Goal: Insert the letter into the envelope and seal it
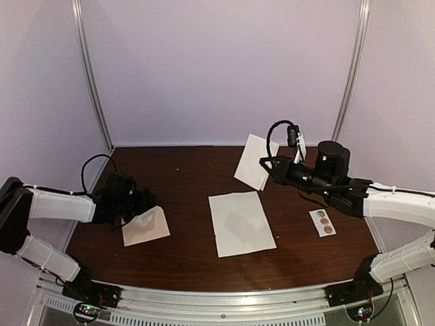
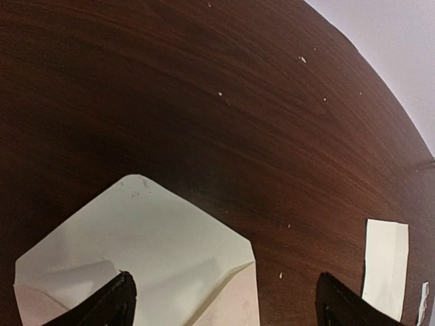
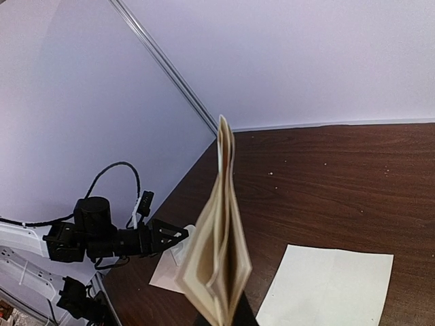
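Note:
The small cream envelope [image 1: 151,229] lies flat at the left of the table, its triangular flap [image 2: 143,217] open and pointing away from the arm. My left gripper [image 1: 146,204] hovers low over it, open wide and holding nothing. In the left wrist view, one finger [image 2: 115,302] is above the envelope [image 2: 204,272] and the other [image 2: 336,302] above bare wood. My right gripper [image 1: 268,163] is shut on the letter [image 1: 253,159], folded into several layers [image 3: 217,231] and held upright above the back of the table.
A flat off-white creased sheet [image 1: 241,223] lies at the table's middle, also visible at the right edge of the left wrist view as a sheet [image 2: 386,265]. A white strip with round stickers [image 1: 324,222] lies at the right. Metal posts [image 1: 92,75] and purple walls ring the table.

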`<state>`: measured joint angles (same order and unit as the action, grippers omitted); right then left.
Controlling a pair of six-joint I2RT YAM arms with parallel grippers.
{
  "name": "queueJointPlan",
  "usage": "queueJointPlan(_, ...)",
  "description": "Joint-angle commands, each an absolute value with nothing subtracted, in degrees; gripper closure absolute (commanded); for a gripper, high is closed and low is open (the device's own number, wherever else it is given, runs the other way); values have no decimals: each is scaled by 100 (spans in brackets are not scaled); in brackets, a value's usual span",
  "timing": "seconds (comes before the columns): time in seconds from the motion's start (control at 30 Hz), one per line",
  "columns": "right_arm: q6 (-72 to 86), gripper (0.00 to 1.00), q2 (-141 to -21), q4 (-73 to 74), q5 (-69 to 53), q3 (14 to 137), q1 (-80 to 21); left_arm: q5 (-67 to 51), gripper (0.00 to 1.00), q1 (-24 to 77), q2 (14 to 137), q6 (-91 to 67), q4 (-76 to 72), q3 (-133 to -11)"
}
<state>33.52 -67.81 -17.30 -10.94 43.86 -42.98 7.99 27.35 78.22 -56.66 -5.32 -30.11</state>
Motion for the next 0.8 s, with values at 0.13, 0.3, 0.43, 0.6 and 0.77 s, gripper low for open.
queueJointPlan(0.13, 3478, 100, -6881, -1754, -1239, 4354, -4259, 922, 7, 2575, 8369, -5467, -1118, -3066)
queueJointPlan(0.3, 3496, 100, -6884, -1749, -1276, 4343, -4260, 951, 7, 2575, 8802, -5248, -1279, -3223)
queueJointPlan(0.43, 3515, 100, -6828, -1691, -1238, 4278, -4258, 883, 7, 2575, 9121, -5079, -1321, -3382)
queueJointPlan(0.6, 3499, 100, -6749, -1548, -1123, 4220, -4249, 381, 8, 2596, 9386, -4924, -1761, -3277)
queueJointPlan(0.77, 3458, 100, -6676, -1455, -1032, 4232, -4254, 21, 8, 2919, 9429, -4628, -2314, -3125)
